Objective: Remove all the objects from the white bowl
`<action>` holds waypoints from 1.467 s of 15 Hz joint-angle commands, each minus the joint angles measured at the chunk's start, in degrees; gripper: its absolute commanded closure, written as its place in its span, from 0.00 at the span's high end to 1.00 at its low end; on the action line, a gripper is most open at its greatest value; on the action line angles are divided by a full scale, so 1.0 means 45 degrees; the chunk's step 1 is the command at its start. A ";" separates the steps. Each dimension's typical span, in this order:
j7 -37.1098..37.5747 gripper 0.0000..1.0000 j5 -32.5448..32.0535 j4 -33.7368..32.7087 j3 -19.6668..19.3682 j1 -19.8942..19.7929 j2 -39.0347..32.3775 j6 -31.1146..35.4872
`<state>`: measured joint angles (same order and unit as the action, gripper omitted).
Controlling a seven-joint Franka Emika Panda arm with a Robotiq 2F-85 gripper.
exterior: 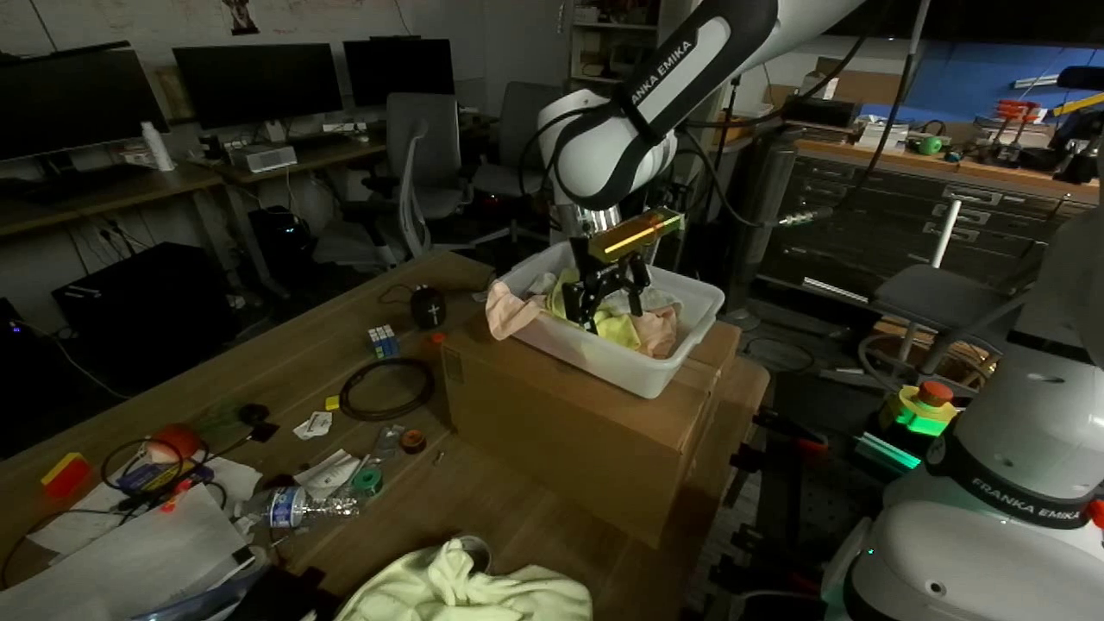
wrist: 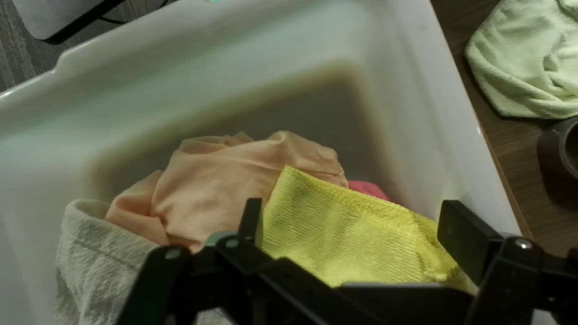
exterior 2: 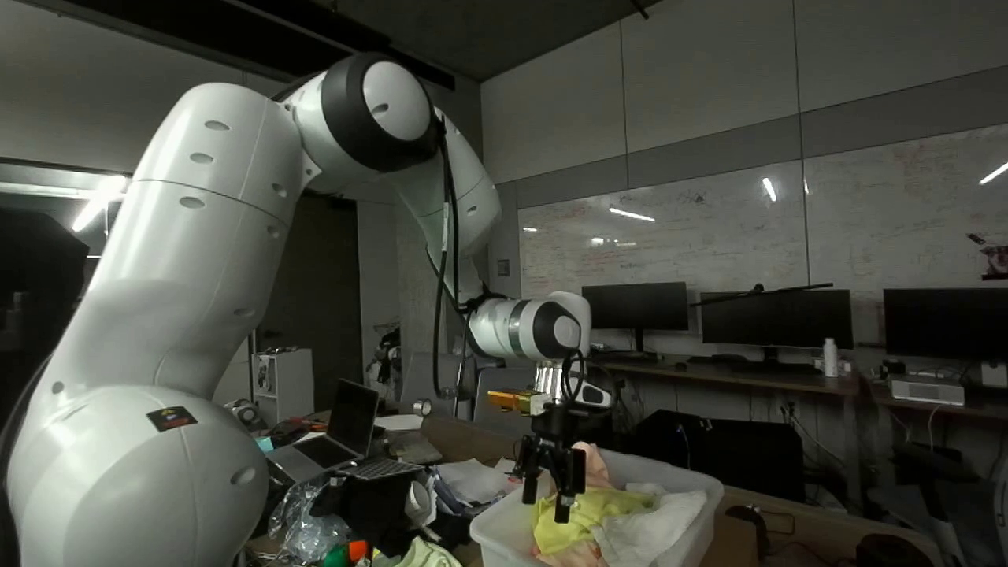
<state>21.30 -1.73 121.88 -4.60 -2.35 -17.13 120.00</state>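
The white bowl is a white plastic bin (exterior: 595, 355), seen in both exterior views (exterior 2: 500, 543) and in the wrist view (wrist: 253, 58). It holds a yellow cloth (wrist: 356, 243), a peach cloth (wrist: 221, 185), a grey-white cloth (wrist: 97, 262) and a small bit of something pink (wrist: 368, 188). In an exterior view, peach cloth (exterior: 509, 312) hangs over the bin's rim. My gripper (wrist: 354, 219) is open, pointing down over the bin, with the yellow cloth between and below its fingers. Whether the fingertips touch the cloth is unclear. The gripper shows in both exterior views (exterior: 614, 319) (exterior 2: 546, 510).
The bin stands on a cardboard box (exterior: 561, 440) on the wooden table. A light green cloth (exterior: 466, 595) lies on the table near a cup (wrist: 570, 149). A bottle (exterior: 293, 507), a cable coil (exterior: 386, 414), papers and a laptop (exterior 2: 339, 437) are also there.
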 commanded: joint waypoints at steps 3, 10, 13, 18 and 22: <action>-0.1397 1.00 0.0087 0.0121 -0.0030 -0.0129 0.0041 0.0641; -0.3935 1.00 -0.1640 0.0086 -0.0077 -0.0015 0.0284 0.0957; -0.3841 1.00 -0.2505 0.0042 -0.0150 0.0025 0.0218 0.1205; -0.4642 1.00 -0.2759 0.0278 -0.0098 -0.0253 0.0247 0.3494; -0.5807 1.00 -0.2732 0.0157 -0.0180 -0.0581 0.0010 0.5328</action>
<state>-1.02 -13.29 122.24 -4.84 -3.85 -17.11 138.85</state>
